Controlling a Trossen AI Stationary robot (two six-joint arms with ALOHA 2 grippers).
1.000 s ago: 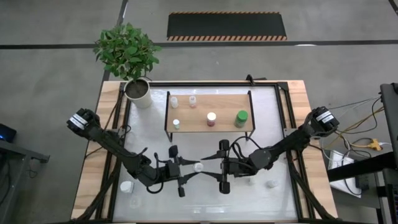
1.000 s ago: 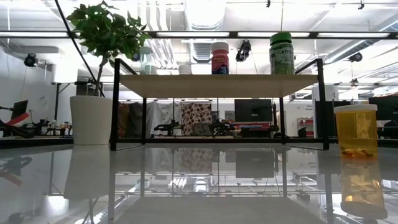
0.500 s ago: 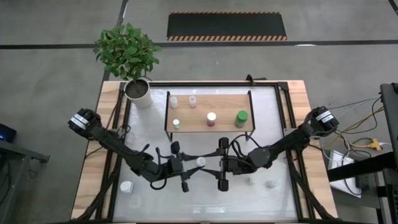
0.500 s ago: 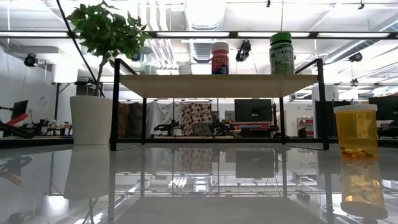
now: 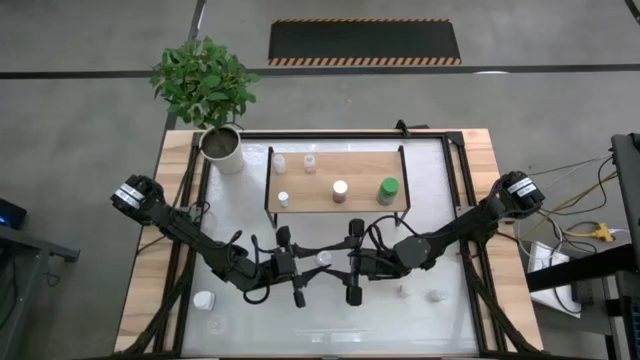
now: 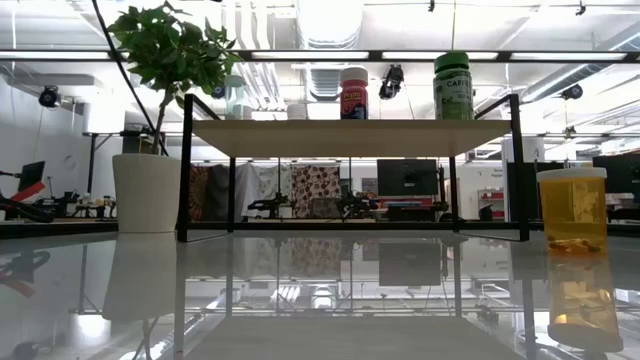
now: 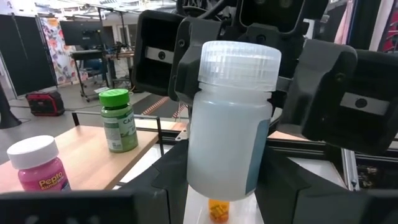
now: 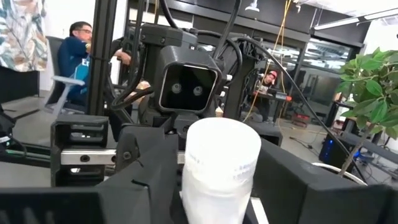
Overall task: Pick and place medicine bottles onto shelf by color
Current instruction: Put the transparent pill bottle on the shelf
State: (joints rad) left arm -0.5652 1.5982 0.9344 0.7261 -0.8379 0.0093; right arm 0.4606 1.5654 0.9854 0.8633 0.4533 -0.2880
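Over the last second my right gripper [image 5: 340, 264] has stayed beside the white bottle [image 5: 323, 260], which the left gripper [image 5: 305, 262] holds clamped just in front of the shelf [image 5: 320, 202]. Its fingers are narrowing around the cap but I cannot tell whether they grip. Looks like a handover starting.

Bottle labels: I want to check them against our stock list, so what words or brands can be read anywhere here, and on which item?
"Pepto", partly cut off: on the pink bottle on the shelf.
"CA...", the rest turned away: on the green-capped bottle.
The low view gives the same letters on that bottle and only blurred print on the pink one.
White bottle held between the two grippers: no print visible.
Orange bottle: no readable label.
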